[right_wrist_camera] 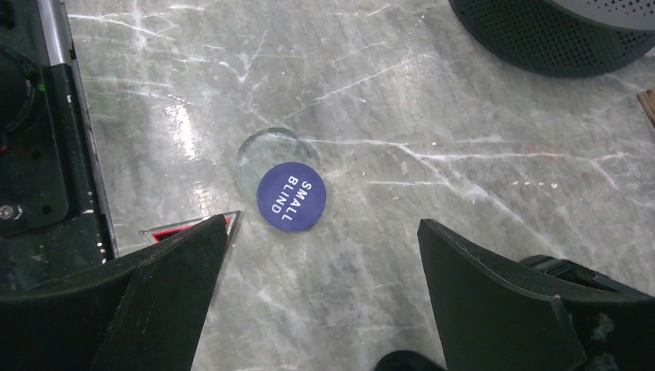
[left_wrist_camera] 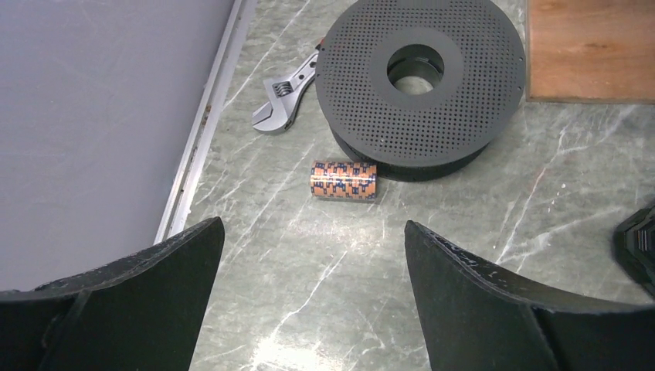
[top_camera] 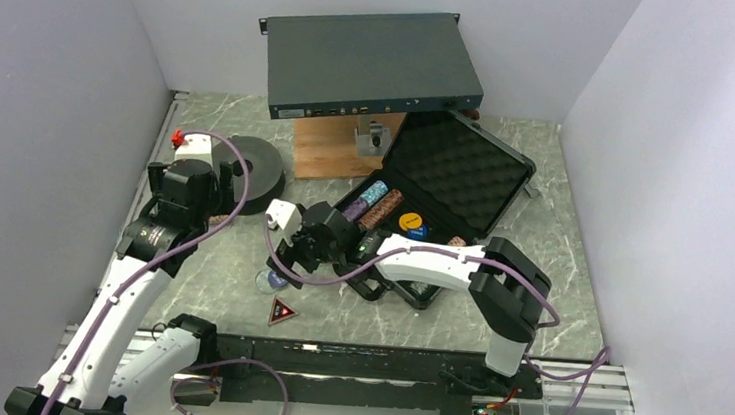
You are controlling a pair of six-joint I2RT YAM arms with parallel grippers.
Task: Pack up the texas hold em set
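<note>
The black case (top_camera: 493,163) lies open at mid-table, showing egg-crate foam in its lid. Chip rolls (top_camera: 376,204) and a yellow button (top_camera: 409,221) lie in its base. An orange chip roll (left_wrist_camera: 344,179) lies on its side against the dark spool (left_wrist_camera: 421,77). My left gripper (left_wrist_camera: 313,226) hovers open high up, well short of that roll, nothing between its fingers. A blue "SMALL BLIND" button (right_wrist_camera: 291,196) rests on a clear disc (right_wrist_camera: 263,151). My right gripper (right_wrist_camera: 324,222) hangs open over the marble just right of and behind the button. The red-black triangle (top_camera: 282,311) is partly behind its left finger.
A grey electronics box (top_camera: 371,62) stands on a wooden board (left_wrist_camera: 591,50) at the back. A metal wrench (left_wrist_camera: 282,97) lies left of the spool by the wall rail. White walls close in both sides of the table.
</note>
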